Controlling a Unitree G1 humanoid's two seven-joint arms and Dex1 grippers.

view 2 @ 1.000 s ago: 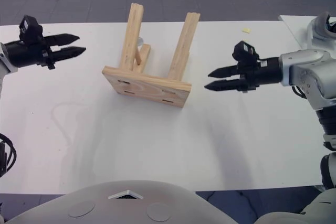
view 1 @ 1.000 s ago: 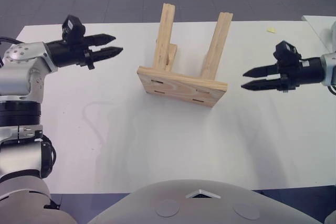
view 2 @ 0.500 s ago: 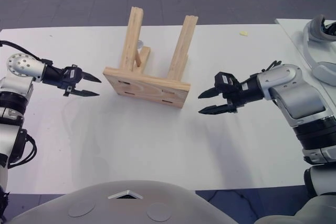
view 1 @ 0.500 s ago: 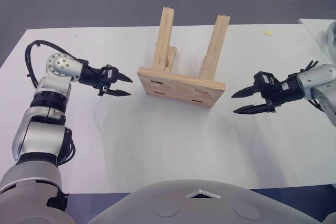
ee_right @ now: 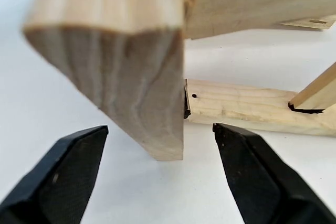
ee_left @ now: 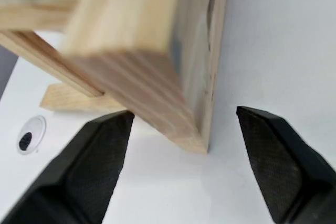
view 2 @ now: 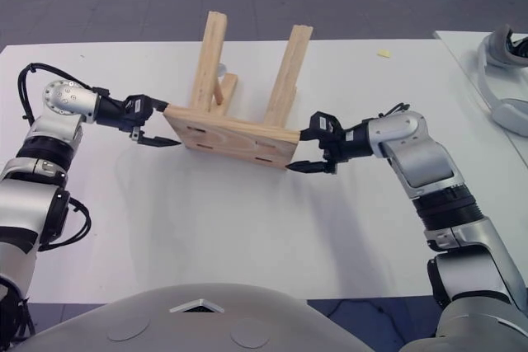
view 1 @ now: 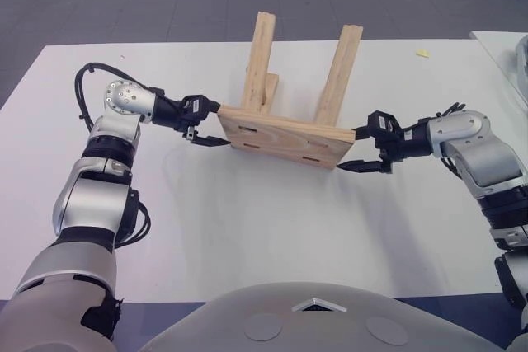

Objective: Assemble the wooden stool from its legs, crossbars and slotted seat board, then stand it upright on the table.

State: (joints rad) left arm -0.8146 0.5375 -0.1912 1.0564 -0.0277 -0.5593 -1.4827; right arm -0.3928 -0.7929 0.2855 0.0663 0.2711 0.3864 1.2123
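Both arms reach inward low over the table (view 1: 247,228), forearms pointing at each other, with the stool (view 1: 285,133) between them. The left gripper (view 1: 216,126) sits at the left edge of the seat board (view 2: 235,139), fingers spread, one on each side of the board's corner and not pressing on it. The right gripper (view 1: 353,151) mirrors it at the right edge, fingers likewise spread astride the corner with gaps to the wood. The stool lies on its side mid-table, seat face toward the robot, two legs (view 1: 340,72) slanting away, and a crossbar (view 1: 270,92) low between them.
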